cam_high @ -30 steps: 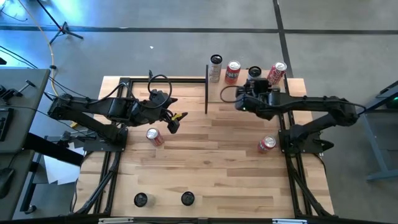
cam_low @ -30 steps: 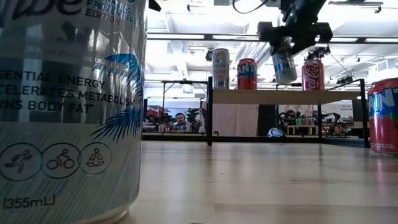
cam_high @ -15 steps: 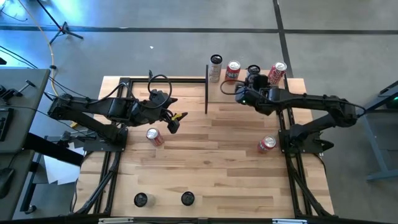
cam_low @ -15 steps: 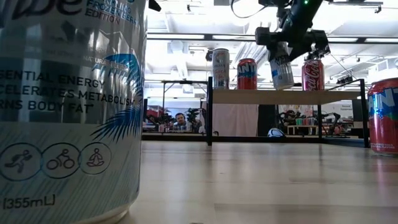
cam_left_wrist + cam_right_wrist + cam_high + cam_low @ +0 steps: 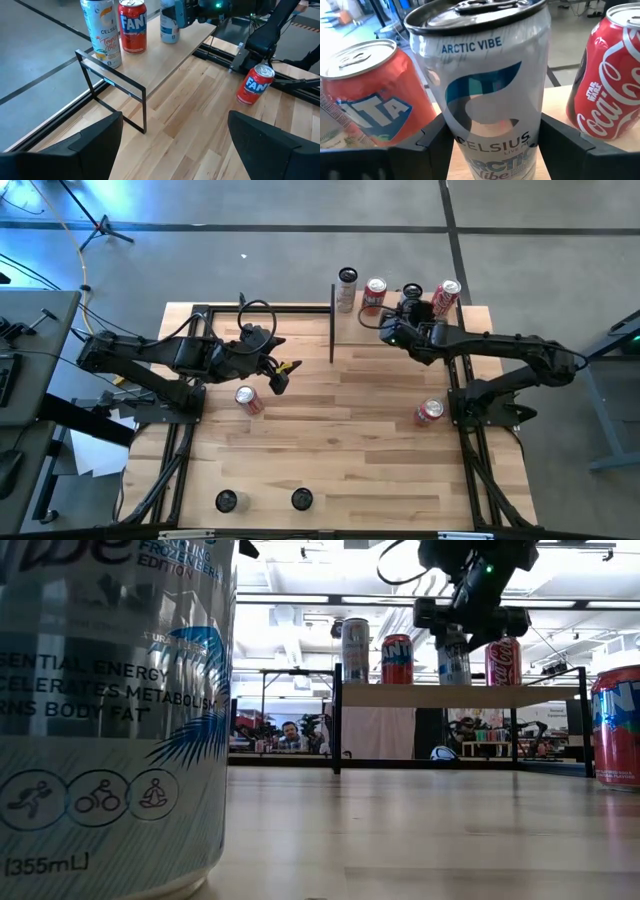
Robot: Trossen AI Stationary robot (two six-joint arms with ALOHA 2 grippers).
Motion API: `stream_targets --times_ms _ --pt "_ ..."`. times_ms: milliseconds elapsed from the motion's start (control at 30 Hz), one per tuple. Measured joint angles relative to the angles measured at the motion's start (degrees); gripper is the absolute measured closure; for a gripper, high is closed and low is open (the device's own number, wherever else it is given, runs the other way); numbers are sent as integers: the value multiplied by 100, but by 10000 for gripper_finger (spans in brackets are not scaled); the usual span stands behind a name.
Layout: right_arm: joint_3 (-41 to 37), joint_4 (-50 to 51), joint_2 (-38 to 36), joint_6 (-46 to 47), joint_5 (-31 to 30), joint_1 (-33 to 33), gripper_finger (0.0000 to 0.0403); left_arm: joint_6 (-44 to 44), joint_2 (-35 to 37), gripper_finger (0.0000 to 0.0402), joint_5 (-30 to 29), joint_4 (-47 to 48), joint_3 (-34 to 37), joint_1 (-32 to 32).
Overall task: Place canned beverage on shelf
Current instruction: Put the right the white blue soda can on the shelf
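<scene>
The shelf (image 5: 470, 320) stands at the table's far right, a pale board on black uprights. On it stand a white Celsius can (image 5: 347, 280), a Fanta can (image 5: 374, 293) and a Coca-Cola can (image 5: 447, 293). My right gripper (image 5: 408, 315) is shut on a white Celsius Arctic Vibe can (image 5: 485, 90), between the Fanta (image 5: 365, 95) and the Coca-Cola (image 5: 610, 75). My left gripper (image 5: 278, 375) is open and empty at mid left, beside a can standing upright. My right gripper pinches the Arctic Vibe can's side walls (image 5: 451, 135) between its two fingers (image 5: 567, 145), one on each side. The fingers come roughly level from the table's near right side. The can stands upright, its base (image 5: 453, 680) at the shelf board; whether it rests there I cannot tell.
A Fanta can (image 5: 430, 412) stands on the table at the right, also in the left wrist view (image 5: 255, 85). Two cans (image 5: 226, 500) (image 5: 301, 499) stand near the front edge; one fills the low view's left (image 5: 110, 710). A black frame (image 5: 215, 310) lies at far left.
My right gripper has carried the Arctic Vibe can toward the table's far edge, in over the shelf board between the Fanta and the Coca-Cola. The can was tilted and clear of the board; now it is upright with its base down at the board.
</scene>
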State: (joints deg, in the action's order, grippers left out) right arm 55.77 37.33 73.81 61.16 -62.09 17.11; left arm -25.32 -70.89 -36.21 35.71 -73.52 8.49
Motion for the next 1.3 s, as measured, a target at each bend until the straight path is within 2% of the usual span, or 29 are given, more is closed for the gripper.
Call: stream_targets --times_ms 433,600,833,1067,1233,1300 --pt "-125 -235 -1 -359 -321 58 172 0 0 64 -2 -1 0 1" --pt "-125 -474 -5 -438 -74 225 172 1 0 64 -2 1 0 1" --pt "-129 -1159 -3 -1226 439 517 172 0 0 64 -2 0 0 0" --pt "-123 -1097 -3 -1214 558 638 171 0 0 64 -2 1 0 1" --pt "-149 -872 -1 -1376 605 707 103 0 0 64 -1 1 0 0" --pt "-162 -864 26 -1406 687 776 90 0 0 64 0 0 0 2"
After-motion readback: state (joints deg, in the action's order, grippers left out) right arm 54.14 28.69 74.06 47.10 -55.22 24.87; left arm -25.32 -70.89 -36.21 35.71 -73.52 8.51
